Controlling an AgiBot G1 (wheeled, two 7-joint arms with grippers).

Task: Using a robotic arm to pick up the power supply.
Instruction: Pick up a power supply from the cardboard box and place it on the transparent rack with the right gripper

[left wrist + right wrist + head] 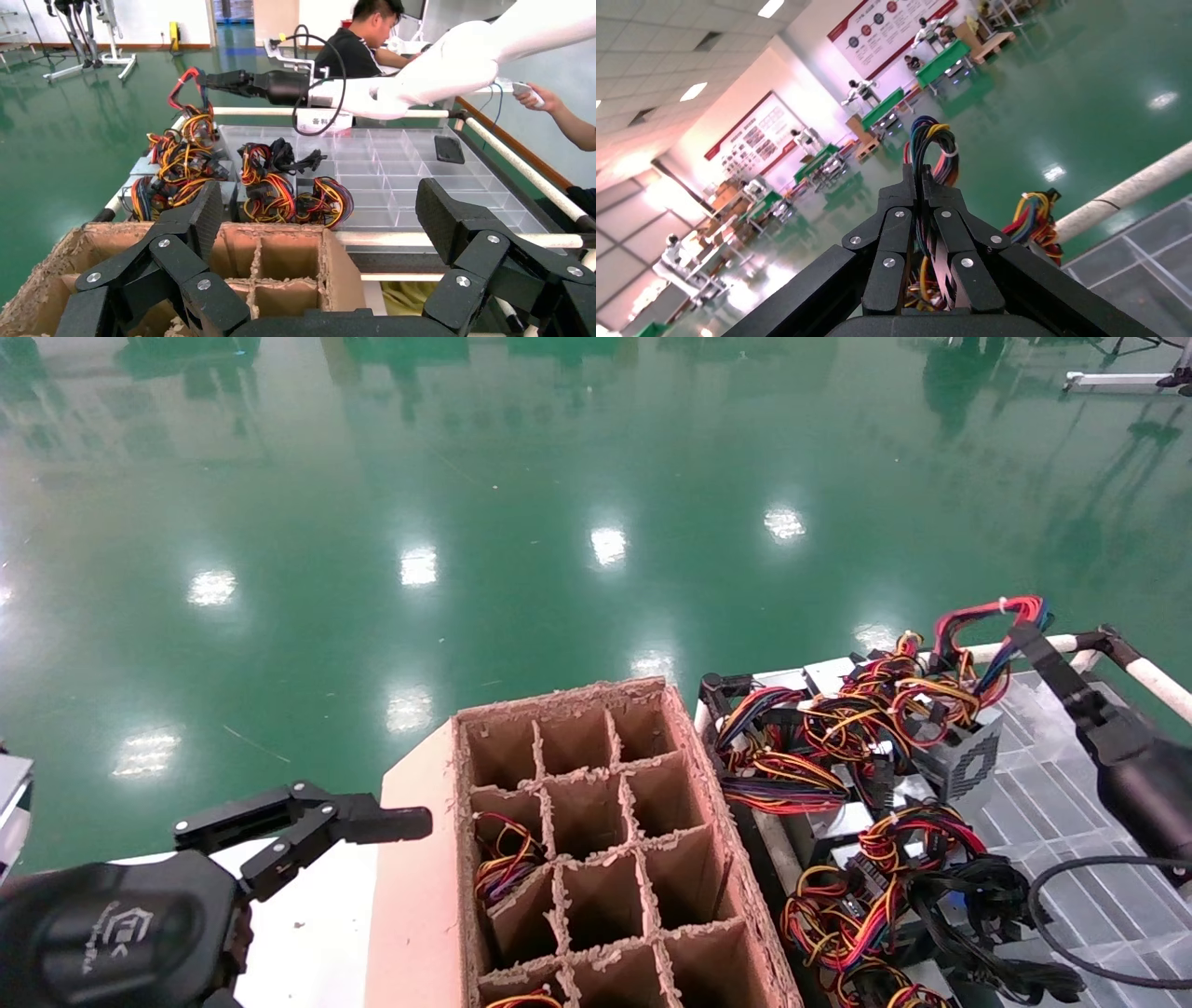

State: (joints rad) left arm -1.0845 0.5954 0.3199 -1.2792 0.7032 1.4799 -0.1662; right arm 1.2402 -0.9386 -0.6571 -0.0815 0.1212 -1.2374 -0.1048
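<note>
The right end effector (1024, 633) reaches in from 3 o'clock in the head view, its fingers (926, 210) pinched narrow on a loop of red, blue and yellow wires (989, 613) lifted above the pile. That bundle runs down to the power supply (959, 758), a grey box lying among other tangled units on the clear gridded tray (1071, 803) at 4 o'clock, just beside the cardboard divider box (596, 840). The white arm (450, 67) shows across the left wrist view, stretched over the tray. The left end effector (307, 826) hangs at 8 o'clock, well apart from the tray, its fingers (204, 217) spread wide and holding nothing. 2 cells of the box hold coloured wires (503, 864).
</note>
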